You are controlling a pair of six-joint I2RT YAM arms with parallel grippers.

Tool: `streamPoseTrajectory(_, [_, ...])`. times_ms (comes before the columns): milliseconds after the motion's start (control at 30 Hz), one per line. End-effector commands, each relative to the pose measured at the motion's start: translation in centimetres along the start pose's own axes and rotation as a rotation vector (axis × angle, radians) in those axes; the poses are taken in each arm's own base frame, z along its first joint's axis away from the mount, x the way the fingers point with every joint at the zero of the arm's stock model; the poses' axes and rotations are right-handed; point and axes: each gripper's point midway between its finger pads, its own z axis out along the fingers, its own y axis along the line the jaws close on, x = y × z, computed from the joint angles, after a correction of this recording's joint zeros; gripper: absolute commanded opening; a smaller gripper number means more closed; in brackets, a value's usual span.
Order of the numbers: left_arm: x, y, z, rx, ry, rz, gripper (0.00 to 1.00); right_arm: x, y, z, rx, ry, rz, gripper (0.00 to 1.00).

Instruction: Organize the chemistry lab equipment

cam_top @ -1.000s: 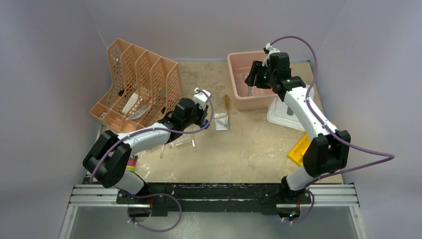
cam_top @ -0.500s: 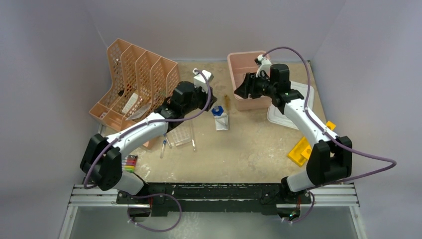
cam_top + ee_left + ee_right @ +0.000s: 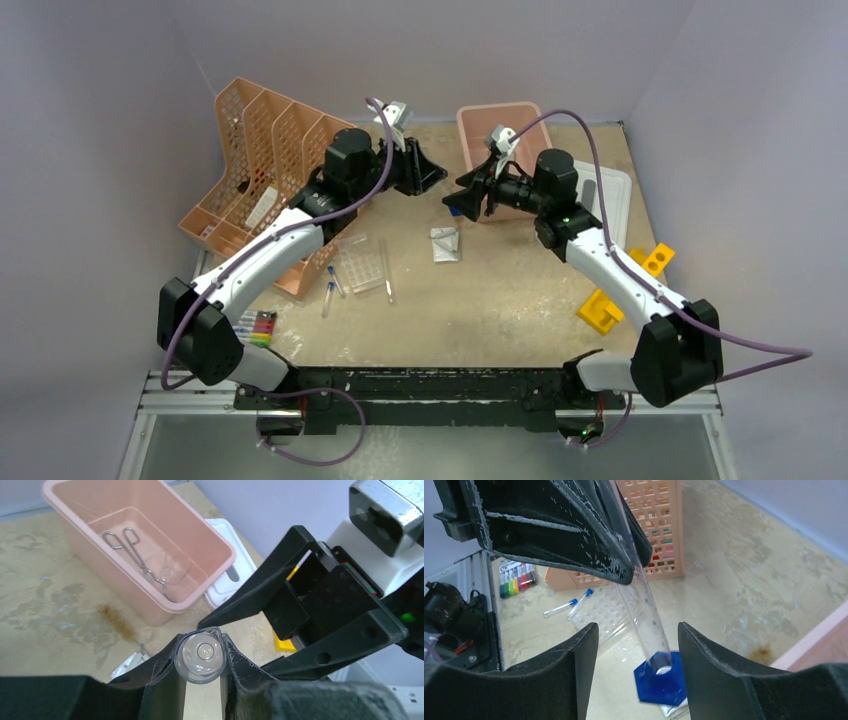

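On the counter (image 3: 520, 300), the file organiser (image 3: 262, 170) stands behind and left of the tube rack (image 3: 362, 262). Two capped tubes (image 3: 326, 297) lie just front-left of the tube rack, the marker pack (image 3: 262, 327) farther front-left. Behind and right of it sits the tub (image 3: 500, 106), with forceps (image 3: 134, 552) and a dish (image 3: 172, 570) inside.

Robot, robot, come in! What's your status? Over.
Left gripper shut on cylinder, held aloft. Right gripper open, facing its blue base. Nothing else between the grippers.

The table (image 3: 500, 295) near centre is passable, hemmed by the orange organiser (image 3: 262, 150) far left, pink bin (image 3: 474, 132) far right and clear tube rack (image 3: 362, 265) near left.
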Motion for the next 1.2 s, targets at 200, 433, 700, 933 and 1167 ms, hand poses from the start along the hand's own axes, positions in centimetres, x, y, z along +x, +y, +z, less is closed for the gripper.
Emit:
streamPoseTrajectory(200, [-1.5,-3.4,-1.8,0.120,0.034,0.013,0.15,-3.5,1.7,1.0,-0.100,-0.083,-0.204,0.47])
streamPoseTrajectory(433, [-1.3,-4.1,-1.9,0.164,0.070,0.034,0.15,-2.7,2.5,1.4,-0.164,-0.035,-0.206,0.36])
streamPoseTrajectory(700, [-1.9,-3.9,-2.0,0.172,0.073,0.037,0.18,-2.5,3.2,1.8,-0.219,-0.020,-0.186,0.17])
streamPoseTrajectory(933, [-3.5,-2.2,-1.8,0.140,0.033,-0.022,0.40,-2.9,3.4,1.8,-0.228,-0.026,-0.192,0.09])
streamPoseTrajectory(1167, [-7.0,1.2,-1.9,0.015,-0.069,-0.059,0.77,-2.5,2.6,2.0,-0.191,-0.018,-0.189,0.06])
